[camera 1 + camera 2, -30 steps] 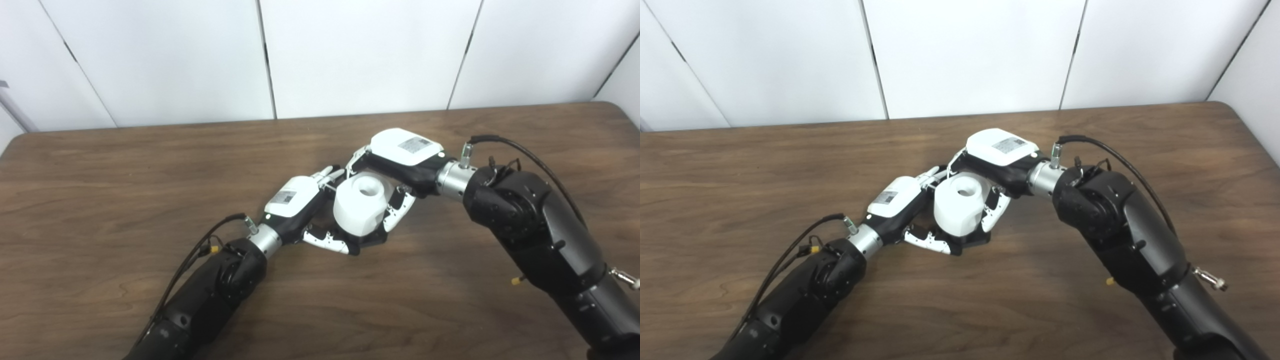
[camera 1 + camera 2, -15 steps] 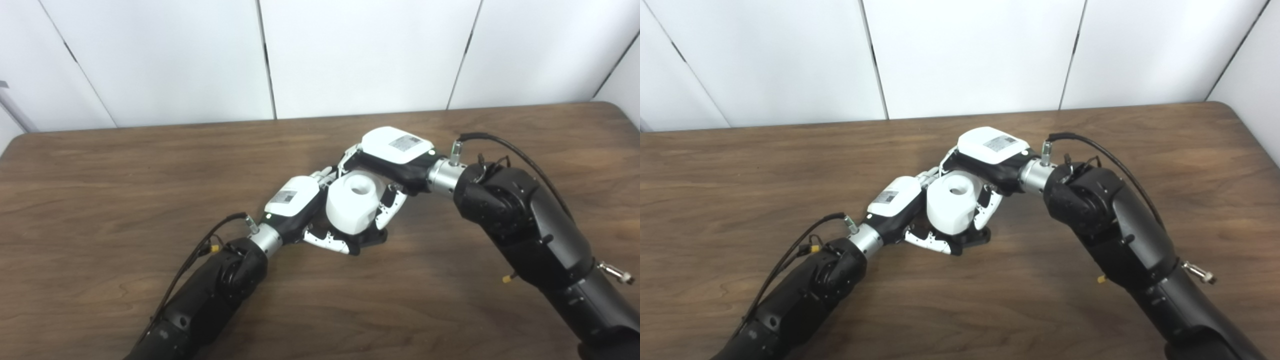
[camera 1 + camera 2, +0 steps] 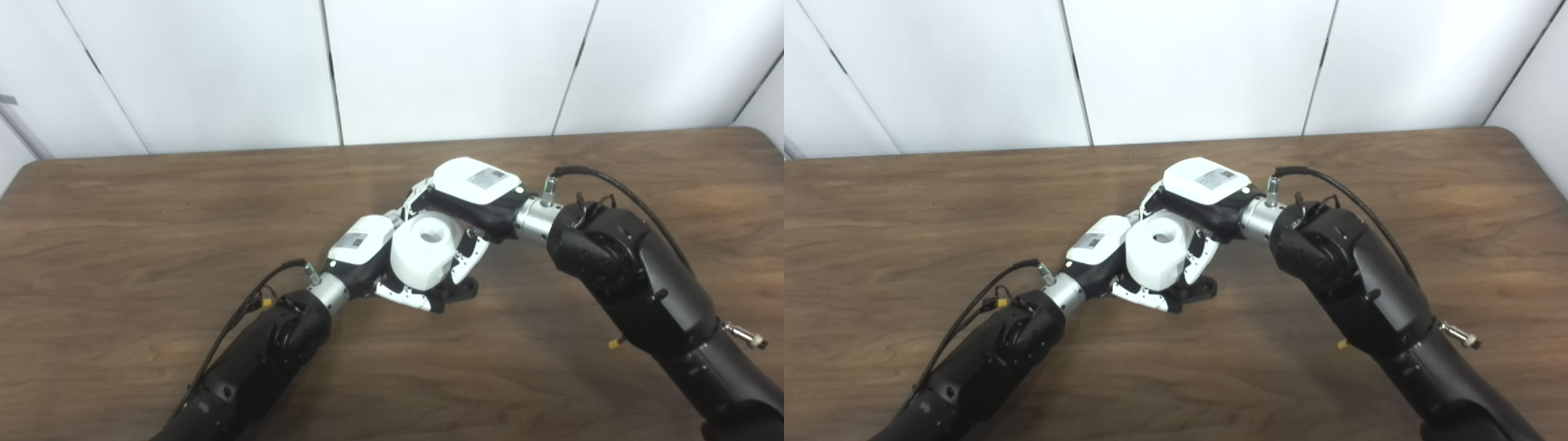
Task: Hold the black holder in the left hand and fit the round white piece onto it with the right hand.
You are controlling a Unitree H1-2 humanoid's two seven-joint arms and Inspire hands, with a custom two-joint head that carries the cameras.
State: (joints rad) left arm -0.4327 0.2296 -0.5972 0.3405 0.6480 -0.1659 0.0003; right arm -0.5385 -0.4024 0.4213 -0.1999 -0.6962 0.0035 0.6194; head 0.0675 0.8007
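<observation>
The fingers (image 3: 409, 297) of the left hand (image 3: 361, 245) are curled beneath and around the black holder (image 3: 458, 290), of which only a dark corner is exposed at the lower right of the cluster, resting on or just above the table (image 3: 122, 214); the hand is thus closed on the holder, presumably to keep it steady against the push of the fit. The fingers (image 3: 470, 257) of the right hand (image 3: 474, 190) are wrapped down the far and right sides of the round white piece (image 3: 425, 250), clamped on it, with the back of the hand arched over its upper edge. The piece is seen slightly tilted, its central bore (a round recess in the top face) turned up toward the cameras, and it is set directly over the holder and against the left hand. Whether it is fully seated cannot be told, since the joint is hidden by fingers. The two hands are pressed close together at mid-table, their forearms converging from either lower corner, an arrangement judged to oppose the downward force of one hand with the support of the other. The task is judged near its end, with the final seating still to be confirmed.
</observation>
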